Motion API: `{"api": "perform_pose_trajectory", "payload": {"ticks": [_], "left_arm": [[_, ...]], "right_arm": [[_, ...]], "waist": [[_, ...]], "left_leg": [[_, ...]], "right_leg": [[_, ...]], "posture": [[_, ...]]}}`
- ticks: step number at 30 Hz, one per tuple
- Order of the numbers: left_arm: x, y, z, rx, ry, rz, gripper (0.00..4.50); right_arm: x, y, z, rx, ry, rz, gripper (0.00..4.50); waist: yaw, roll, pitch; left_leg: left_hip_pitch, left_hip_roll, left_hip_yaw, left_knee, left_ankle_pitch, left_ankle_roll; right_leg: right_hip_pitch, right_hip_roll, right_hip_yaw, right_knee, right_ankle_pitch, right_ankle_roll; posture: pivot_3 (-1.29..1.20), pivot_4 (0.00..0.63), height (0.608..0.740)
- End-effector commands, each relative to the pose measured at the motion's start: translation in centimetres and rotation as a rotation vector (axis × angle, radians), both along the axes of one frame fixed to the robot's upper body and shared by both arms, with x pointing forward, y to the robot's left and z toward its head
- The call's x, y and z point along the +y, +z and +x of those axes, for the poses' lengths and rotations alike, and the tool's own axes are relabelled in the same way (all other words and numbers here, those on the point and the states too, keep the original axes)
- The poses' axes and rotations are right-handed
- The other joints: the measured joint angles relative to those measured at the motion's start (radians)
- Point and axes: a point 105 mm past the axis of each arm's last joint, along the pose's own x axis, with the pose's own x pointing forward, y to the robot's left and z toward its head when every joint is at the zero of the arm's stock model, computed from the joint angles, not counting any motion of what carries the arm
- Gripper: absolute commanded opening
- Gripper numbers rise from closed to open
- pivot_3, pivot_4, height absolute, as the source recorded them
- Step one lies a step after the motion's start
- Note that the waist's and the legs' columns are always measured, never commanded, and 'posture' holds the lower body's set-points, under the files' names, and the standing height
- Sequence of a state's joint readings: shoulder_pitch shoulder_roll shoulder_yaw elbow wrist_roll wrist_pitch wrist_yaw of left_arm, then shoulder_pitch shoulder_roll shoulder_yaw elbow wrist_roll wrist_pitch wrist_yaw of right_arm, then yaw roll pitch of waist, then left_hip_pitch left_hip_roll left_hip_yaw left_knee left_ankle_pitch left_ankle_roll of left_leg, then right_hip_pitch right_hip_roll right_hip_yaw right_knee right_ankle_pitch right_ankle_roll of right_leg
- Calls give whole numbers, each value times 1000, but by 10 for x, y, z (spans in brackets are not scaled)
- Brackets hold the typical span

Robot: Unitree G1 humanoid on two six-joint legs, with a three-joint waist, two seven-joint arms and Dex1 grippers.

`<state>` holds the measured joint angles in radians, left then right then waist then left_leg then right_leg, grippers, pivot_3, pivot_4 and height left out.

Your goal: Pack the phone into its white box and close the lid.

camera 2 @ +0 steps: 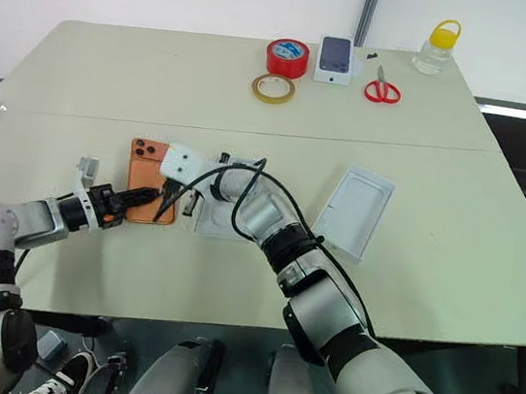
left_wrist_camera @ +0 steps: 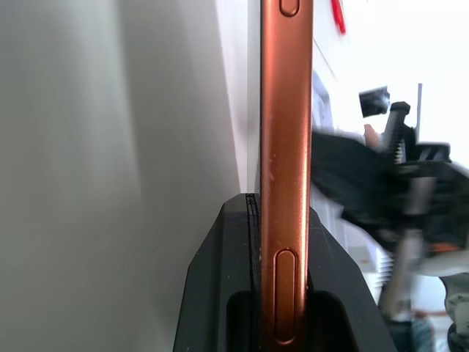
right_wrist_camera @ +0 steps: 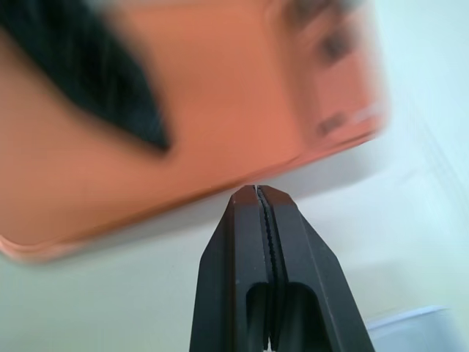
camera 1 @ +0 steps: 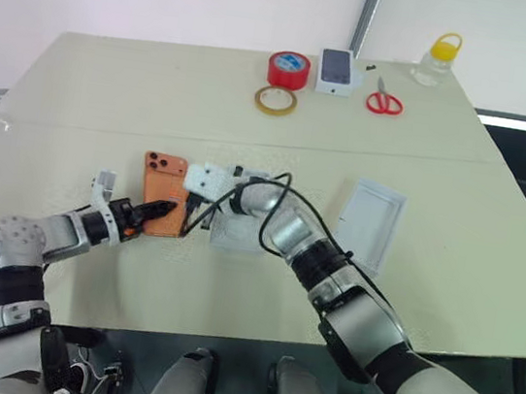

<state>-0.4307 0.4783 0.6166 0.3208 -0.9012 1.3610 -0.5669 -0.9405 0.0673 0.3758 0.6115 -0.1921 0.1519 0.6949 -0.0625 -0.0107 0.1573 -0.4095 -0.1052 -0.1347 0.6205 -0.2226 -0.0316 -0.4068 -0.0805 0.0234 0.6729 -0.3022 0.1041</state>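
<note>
While the head views show the phone from above, camera side up, the left wrist view shows it edge-on: the orange side rail with its buttons runs straight up between the two black fingers, so the left gripper is clenched on the phone's edge. The right wrist view adds the phone's orange back close ahead of the right gripper, whose fingers are pressed together on nothing, their tip just short of the phone.

From above, the phone lies over the middle-left of the table, its long axis running away from the robot, the lens cluster at the far end. The left gripper grips it by the left long edge, in its nearer half. The right gripper sits just beside the phone's right edge. The white box lies just right of the phone, mostly hidden under the right forearm. The lid rests well apart to the right, its hollow side up, long axis also running roughly away from the robot.

At the far edge stand a red tape roll, a tan tape ring, a small printed box, red scissors and a yellow-capped bottle. Bare tabletop lies left of the phone and between box and lid.
</note>
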Motion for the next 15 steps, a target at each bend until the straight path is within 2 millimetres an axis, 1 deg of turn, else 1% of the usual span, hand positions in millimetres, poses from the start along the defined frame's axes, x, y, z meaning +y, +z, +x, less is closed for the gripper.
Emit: {"api": "perform_pose_trajectory", "payload": {"ticks": [1,3,4,5,6,7,9,10,11,13,15], "left_arm": [[7,28,-2,-114,36,-100,37],[1,27,-6,-112,28,-103,0],[-1,27,-7,-109,27,-124,0],[-3,28,-8,-109,28,-141,0],[-3,29,-8,-110,30,-153,0],[-4,29,-9,-111,36,-158,0],[-6,30,-10,-111,40,-164,0],[-7,30,-10,-110,42,-165,0],[-7,31,-10,-113,47,-160,0],[-8,34,-10,-123,52,-163,0],[-9,36,-9,-129,61,-150,0]], "right_arm": [[-4,46,-21,52,153,205,0],[-19,34,-29,171,195,170,565],[-27,33,-29,180,188,168,861],[-34,33,-32,191,192,172,1305],[-38,34,-34,193,195,176,1867],[-46,32,-42,165,230,158,2306],[-62,20,-59,75,300,72,3342],[-66,17,-65,50,322,48,3871],[-69,13,-70,66,336,34,4221],[-80,2,-82,67,376,-13,4221],[-92,-13,-87,64,373,-80,4221]], "waist": [[-3,0,0],[-3,-1,0],[-1,-1,0],[2,-1,0],[4,-1,0],[8,-1,0],[15,-2,0],[18,-2,0],[16,-2,0],[15,-2,0],[17,-2,0]], "left_leg": [[0,0,0,0,0,0],[0,0,0,0,0,0],[0,0,0,1,-1,2],[1,0,0,1,-2,3],[1,0,0,2,-2,3],[1,0,0,2,-2,3],[0,0,0,2,-2,4],[-1,0,0,1,-2,3],[-1,0,0,1,-2,3],[-1,0,1,1,-2,3],[-1,1,1,1,-2,3]], "right_leg": [[0,0,0,0,0,0],[1,0,0,-1,0,0],[1,0,-1,-1,0,0],[1,-1,-1,-2,0,0],[1,-1,-1,-2,0,0],[1,-1,-1,-2,0,0],[1,-1,-1,-2,0,0],[1,-1,-1,-2,0,0],[1,-1,-1,-2,0,0],[2,0,0,-2,0,0],[2,0,0,-1,0,0]], "posture": [[0,150,740],[0,150,740],[0,150,740],[0,150,740],[0,150,740],[0,150,740],[0,150,740],[0,150,740],[0,150,740],[0,150,740],[0,150,740]]}}
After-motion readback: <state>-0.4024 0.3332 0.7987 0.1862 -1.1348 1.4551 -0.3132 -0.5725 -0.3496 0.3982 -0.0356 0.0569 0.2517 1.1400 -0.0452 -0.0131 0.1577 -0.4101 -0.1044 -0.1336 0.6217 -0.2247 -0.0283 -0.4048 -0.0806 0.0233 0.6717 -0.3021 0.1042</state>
